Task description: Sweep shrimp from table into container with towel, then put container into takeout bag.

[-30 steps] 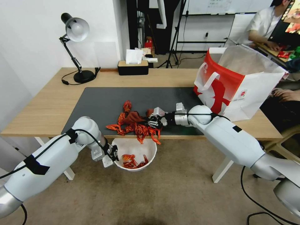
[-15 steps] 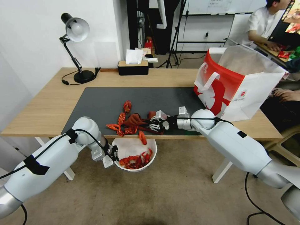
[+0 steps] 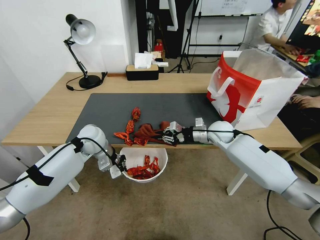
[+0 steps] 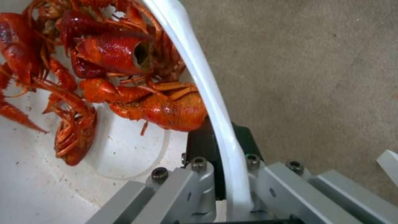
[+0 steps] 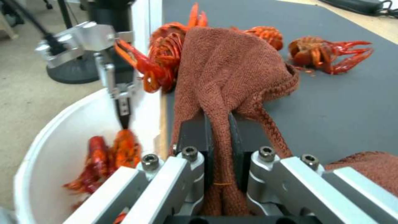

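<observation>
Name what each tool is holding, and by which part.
Left tool: bowl, by its rim. Right tool: towel, by a bunched fold.

The towel (image 5: 232,71) was a matt, rust-brown looped-weave cloth, rough and nubbly. The shrimp (image 4: 124,56) had hard, wet-looking glossy shells. The container (image 4: 207,90) was smooth white plastic with a faint sheen, flecked inside with specks. The table (image 3: 50,110) showed pale matt wood grain under a flat dark grey mat (image 3: 166,103). The takeout bag (image 3: 253,93) looked papery outside, with silvery lining.
</observation>
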{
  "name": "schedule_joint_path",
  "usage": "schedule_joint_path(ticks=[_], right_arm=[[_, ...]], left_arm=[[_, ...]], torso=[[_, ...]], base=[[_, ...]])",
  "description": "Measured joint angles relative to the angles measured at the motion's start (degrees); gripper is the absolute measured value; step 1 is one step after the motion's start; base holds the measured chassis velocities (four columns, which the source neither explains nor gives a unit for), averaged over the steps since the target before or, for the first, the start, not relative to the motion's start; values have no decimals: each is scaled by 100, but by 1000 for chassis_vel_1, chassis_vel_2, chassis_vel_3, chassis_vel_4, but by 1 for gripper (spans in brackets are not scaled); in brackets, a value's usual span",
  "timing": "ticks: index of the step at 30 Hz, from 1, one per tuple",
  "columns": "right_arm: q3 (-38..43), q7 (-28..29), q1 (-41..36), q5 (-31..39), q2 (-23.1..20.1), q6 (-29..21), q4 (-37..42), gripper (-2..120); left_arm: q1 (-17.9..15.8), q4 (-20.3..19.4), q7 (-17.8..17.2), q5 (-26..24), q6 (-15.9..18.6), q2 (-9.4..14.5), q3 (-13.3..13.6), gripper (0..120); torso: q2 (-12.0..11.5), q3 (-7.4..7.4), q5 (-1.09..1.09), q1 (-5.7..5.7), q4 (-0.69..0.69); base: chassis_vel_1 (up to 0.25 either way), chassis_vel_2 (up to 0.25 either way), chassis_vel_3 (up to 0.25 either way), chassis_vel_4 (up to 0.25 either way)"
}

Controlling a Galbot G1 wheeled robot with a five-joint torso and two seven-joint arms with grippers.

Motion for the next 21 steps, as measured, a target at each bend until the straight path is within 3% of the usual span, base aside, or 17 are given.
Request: schedule_joint_path(ticks=[15, 21], right_arm=[[-24, -426, -198, 9, -432, -165, 572, 6], [51, -130, -92, 895, -444, -474, 759, 6]], left_arm=[[-13, 51, -23, -2, -38, 29, -13, 0], [102, 57, -30, -2, -58, 80, -66, 0]], torso=[[-1, 3, -1, 0, 0], [-1, 3, -1, 0, 2]], base=[[0, 0, 0, 0], [0, 0, 0, 0]])
